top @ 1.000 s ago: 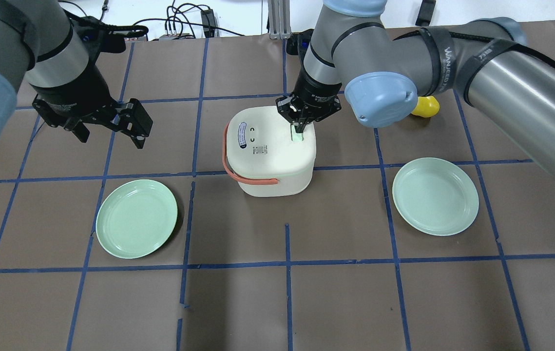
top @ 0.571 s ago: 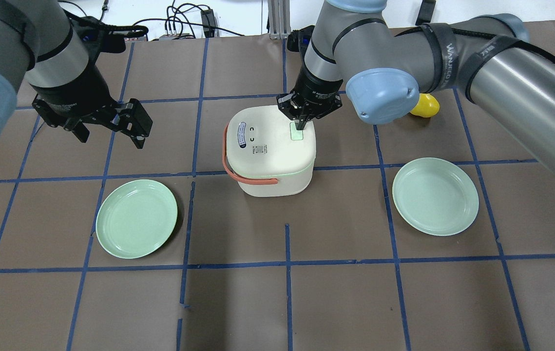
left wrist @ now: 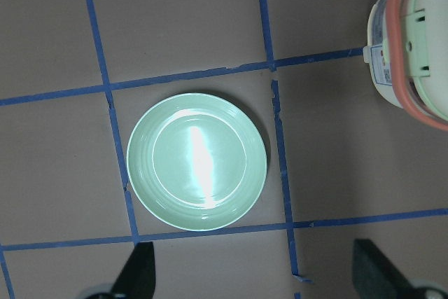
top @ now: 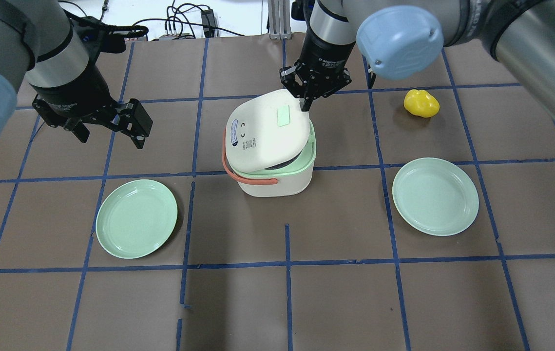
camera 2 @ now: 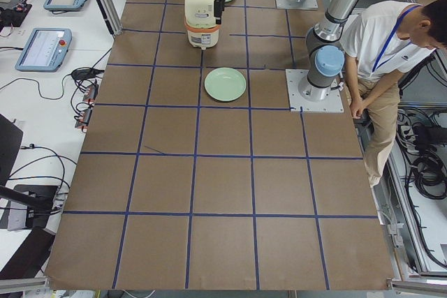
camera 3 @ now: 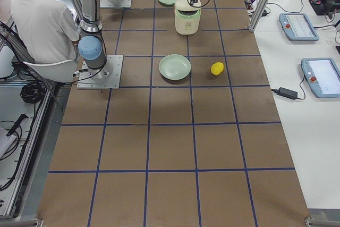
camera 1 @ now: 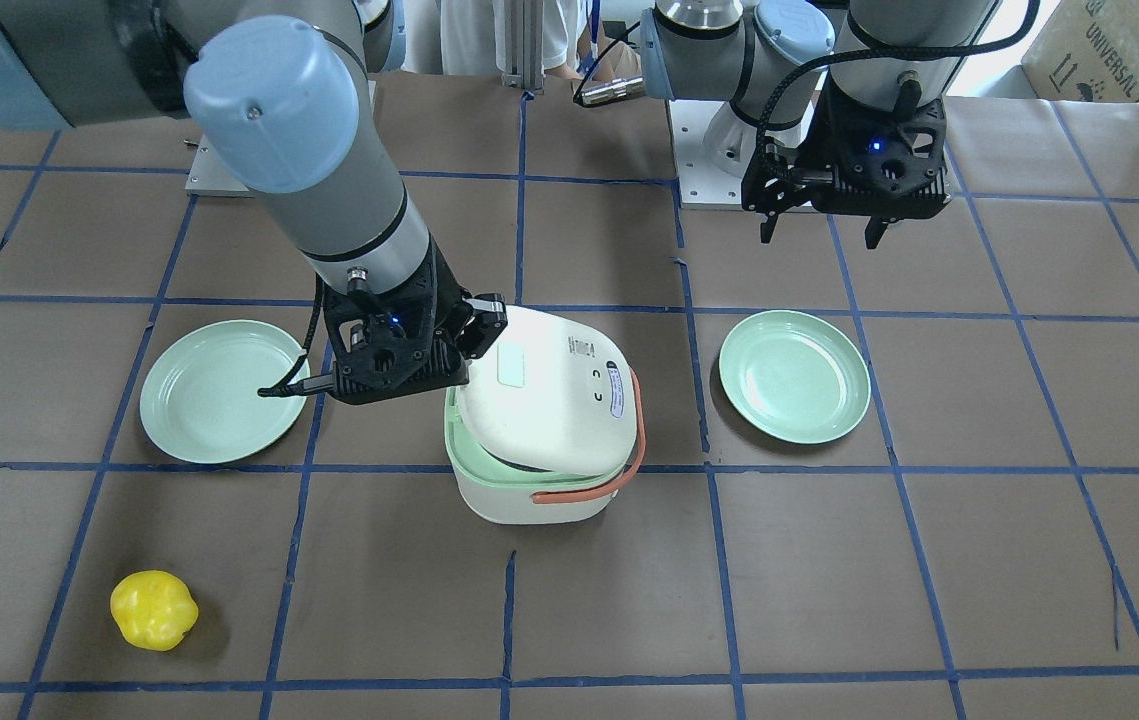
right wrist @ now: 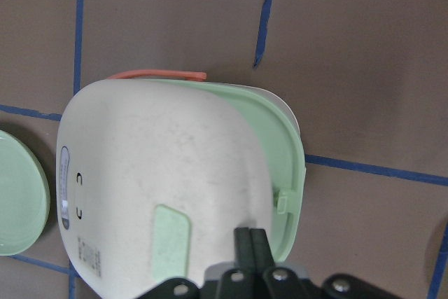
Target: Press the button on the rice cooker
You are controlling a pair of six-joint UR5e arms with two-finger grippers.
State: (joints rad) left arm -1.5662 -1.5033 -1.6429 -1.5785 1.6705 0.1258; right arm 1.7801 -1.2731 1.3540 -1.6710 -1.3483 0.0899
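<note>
A brown paper-covered table point(top: 335, 292) taped into blue squares fills the scene, with cables and control tablets along its edges. The rice cooker point(top: 277, 181) stands near the middle in the overhead view. Its white lid point(top: 258, 139) is tilted up and ajar, and the pale green rim shows beneath it toward 3 o'clock. This suggests the latch has released and the press is as good as done. The green button point(top: 283, 117) sits on the lid toward 1 o'clock. Just past it, at the lid's edge, hangs the right claw point(top: 305, 104). Its two fingers are pressed together on nothing, probably so they act as one blunt poking tip. Whether the tip touches the lid I cannot tell. The left claw point(top: 111, 140) is parked well away at 10 o'clock from the cooker, spread wide and empty. It likely sits there to stay out of the way, since one arm is enough for the job. Two green plates lie at 8 o'clock point(top: 136, 218) and 4 o'clock point(top: 435, 196), and a yellow pepper point(top: 421, 103) lies at 2 o'clock. None of these has a part in the task.
</note>
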